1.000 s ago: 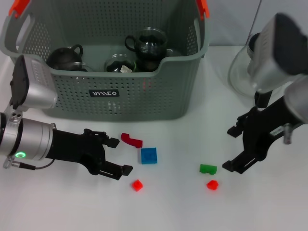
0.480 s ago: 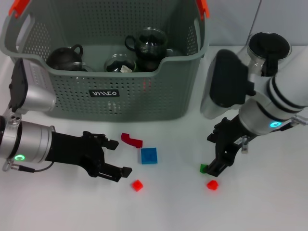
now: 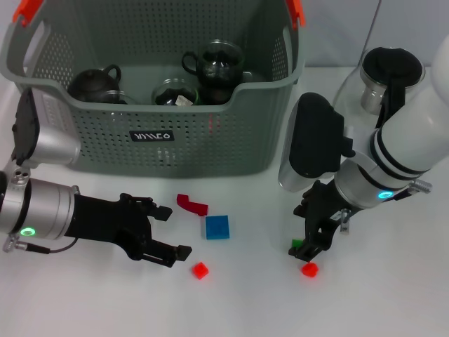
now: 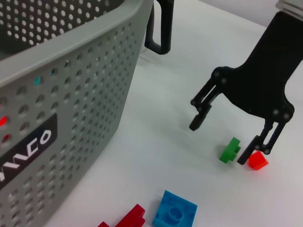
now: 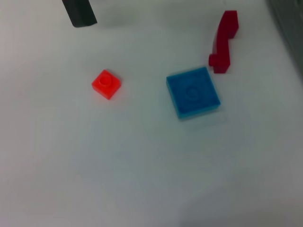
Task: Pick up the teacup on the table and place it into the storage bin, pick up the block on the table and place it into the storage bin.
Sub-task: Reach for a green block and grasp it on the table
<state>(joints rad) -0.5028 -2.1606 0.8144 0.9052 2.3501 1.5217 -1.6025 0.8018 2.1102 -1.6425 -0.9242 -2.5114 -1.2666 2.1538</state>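
Note:
The grey-green storage bin stands at the back, with dark teacups inside it. Several blocks lie on the white table in front of it. Among them are a green block, a red one, a blue one, a dark red one and a small red one. My right gripper is open and low over the green block. That block lies between its fingers, close to one fingertip. My left gripper is open, left of the blue block, and holds nothing.
A glass jug with a black lid stands at the back right, behind my right arm. The bin wall rises close beside the blocks. In the right wrist view, the blue block lies between the small red block and the dark red block.
My right arm has swung in to the left and lowered its gripper around the green block. The left arm has hardly moved.

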